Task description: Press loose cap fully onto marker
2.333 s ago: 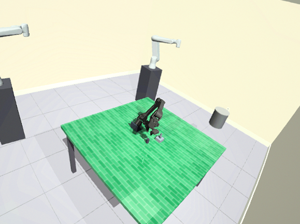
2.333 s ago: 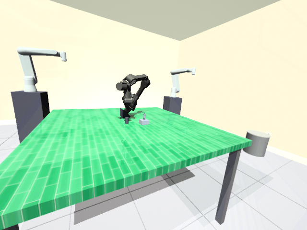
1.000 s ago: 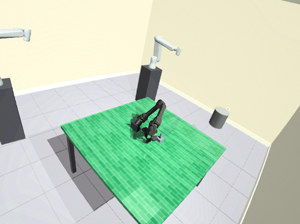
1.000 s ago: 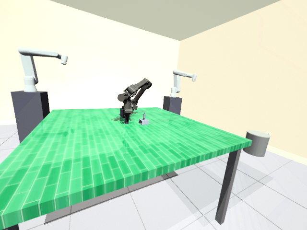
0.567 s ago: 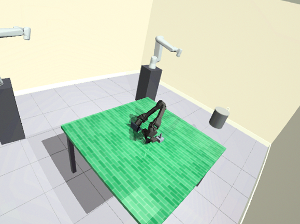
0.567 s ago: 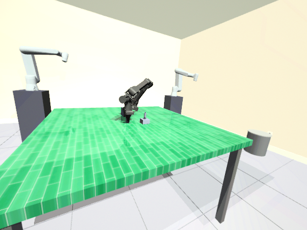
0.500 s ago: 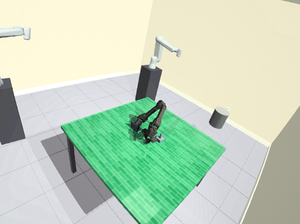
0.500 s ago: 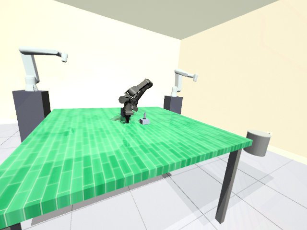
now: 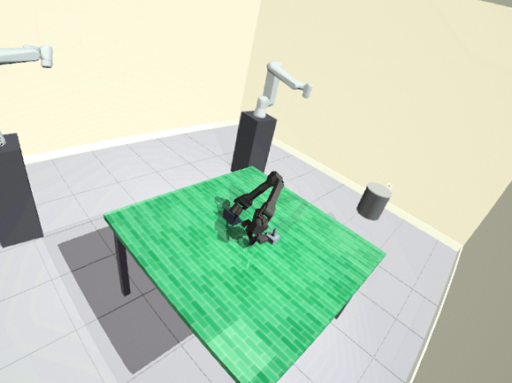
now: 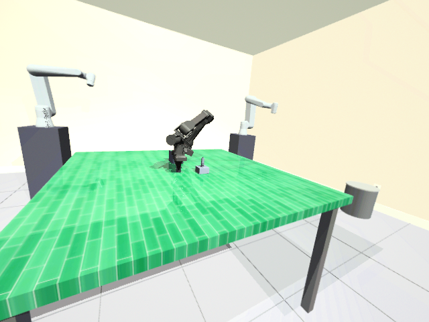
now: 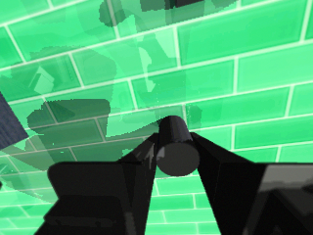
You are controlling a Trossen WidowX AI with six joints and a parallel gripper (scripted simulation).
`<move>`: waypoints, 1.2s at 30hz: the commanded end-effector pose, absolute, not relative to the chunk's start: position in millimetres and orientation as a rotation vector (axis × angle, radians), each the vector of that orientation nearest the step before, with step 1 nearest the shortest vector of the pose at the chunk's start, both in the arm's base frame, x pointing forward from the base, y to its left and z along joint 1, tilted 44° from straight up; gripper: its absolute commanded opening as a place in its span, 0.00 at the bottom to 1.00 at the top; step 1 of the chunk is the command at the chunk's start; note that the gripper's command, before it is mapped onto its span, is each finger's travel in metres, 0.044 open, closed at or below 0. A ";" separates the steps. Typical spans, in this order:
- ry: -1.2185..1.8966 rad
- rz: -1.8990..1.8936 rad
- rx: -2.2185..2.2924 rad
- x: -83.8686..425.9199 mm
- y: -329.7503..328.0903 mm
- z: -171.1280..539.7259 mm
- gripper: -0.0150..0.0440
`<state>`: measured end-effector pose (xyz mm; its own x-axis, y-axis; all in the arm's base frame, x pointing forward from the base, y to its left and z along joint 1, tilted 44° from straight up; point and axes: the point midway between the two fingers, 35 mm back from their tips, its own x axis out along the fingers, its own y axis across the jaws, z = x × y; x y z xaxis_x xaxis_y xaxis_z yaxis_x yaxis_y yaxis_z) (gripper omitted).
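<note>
The grey holder block (image 9: 273, 238) (image 10: 202, 170) sits on the green table, with the marker (image 9: 274, 231) (image 10: 202, 162) upright in it. My gripper (image 9: 251, 242) (image 10: 178, 170) (image 11: 173, 136) points down at the table, a short way to the left of the block in the top and exterior views. It is shut on the dark round cap (image 11: 178, 159), which stands upright between the fingertips in the wrist view, at table level. The fingers hide the cap in the top and exterior views. The marker does not show in the wrist view.
The dark base block (image 9: 231, 215) (image 11: 9, 122) of my arm is behind the gripper, at the left edge of the wrist view. Two pale arms on dark pedestals (image 9: 253, 143) (image 10: 45, 155) and a grey bin (image 9: 372, 202) (image 10: 360, 200) are beyond the table (image 9: 239, 297) (image 10: 138, 215).
</note>
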<state>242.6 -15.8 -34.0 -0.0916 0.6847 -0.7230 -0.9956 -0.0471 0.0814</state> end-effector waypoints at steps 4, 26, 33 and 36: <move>0.686 1.550 -0.600 246.3 -26.1 -24.6 0.25; 0.687 1.550 -0.600 252.8 -55.6 14.8 0.25; 0.690 1.548 -0.602 268.7 -42.4 48.3 0.25; 0.681 1.550 -0.619 274.2 -34.7 63.6 0.25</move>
<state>268.1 -41.1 50.4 -0.0910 0.6805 -0.7271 -0.9957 -0.0486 0.0792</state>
